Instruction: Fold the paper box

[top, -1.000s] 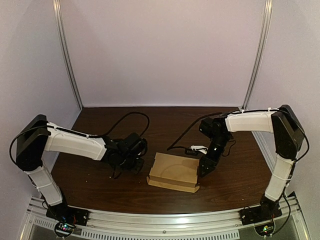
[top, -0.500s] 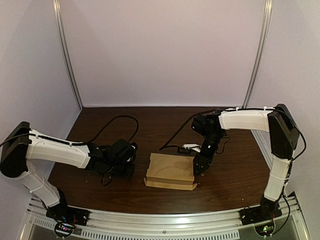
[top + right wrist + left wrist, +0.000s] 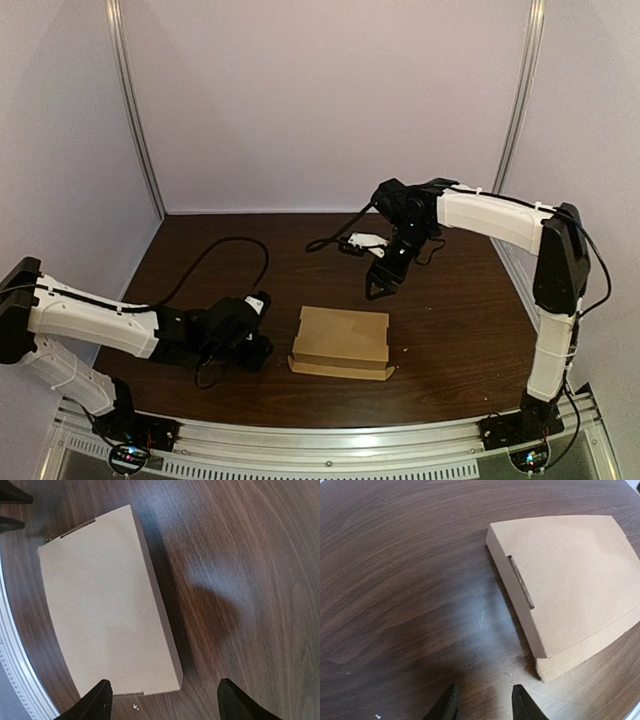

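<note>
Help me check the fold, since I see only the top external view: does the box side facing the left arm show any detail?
Observer: Yes. The left wrist view shows a narrow slot along the top edge of that side of the paper box.
Operator: Is the left claw holding anything?
Observer: No. The left claw is open over bare table and is not touching the box.
Operator: And the right one?
Observer: The right claw is wide open with nothing between its fingers. Its camera shows the box's lid lying flat and closed.

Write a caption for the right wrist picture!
Folded cardboard box lies flat on the wooden table below the open right hand.
</note>
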You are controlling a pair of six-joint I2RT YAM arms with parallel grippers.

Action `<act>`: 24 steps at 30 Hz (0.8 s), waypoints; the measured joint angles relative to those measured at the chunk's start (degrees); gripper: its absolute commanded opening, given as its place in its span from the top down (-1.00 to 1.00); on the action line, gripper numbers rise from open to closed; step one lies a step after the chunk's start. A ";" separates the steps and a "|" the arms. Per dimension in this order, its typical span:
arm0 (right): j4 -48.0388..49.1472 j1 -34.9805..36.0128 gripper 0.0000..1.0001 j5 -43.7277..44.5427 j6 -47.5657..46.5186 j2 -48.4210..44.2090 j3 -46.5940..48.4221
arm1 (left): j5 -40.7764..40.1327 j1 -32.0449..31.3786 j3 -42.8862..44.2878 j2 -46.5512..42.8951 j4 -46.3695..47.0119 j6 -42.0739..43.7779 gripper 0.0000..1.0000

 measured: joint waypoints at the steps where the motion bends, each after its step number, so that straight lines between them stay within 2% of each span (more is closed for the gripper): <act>1: 0.31 0.00 -0.49 -0.17 0.04 2.01 1.05 | 0.39 0.00 0.79 1.11 0.44 -0.11 0.19; 7: 1.18 0.02 -0.51 -1.60 -0.02 10.67 2.27 | 1.79 0.00 6.75 7.72 2.97 -1.03 0.16; 14: 0.83 0.00 -0.44 -6.19 0.00 11.85 1.46 | 5.64 0.00 16.65 18.73 3.28 -2.60 0.25; 24: 0.98 -2.47 -0.39 -13.75 2.73 6.19 -13.60 | 9.46 0.07 24.15 26.23 4.22 -0.90 0.37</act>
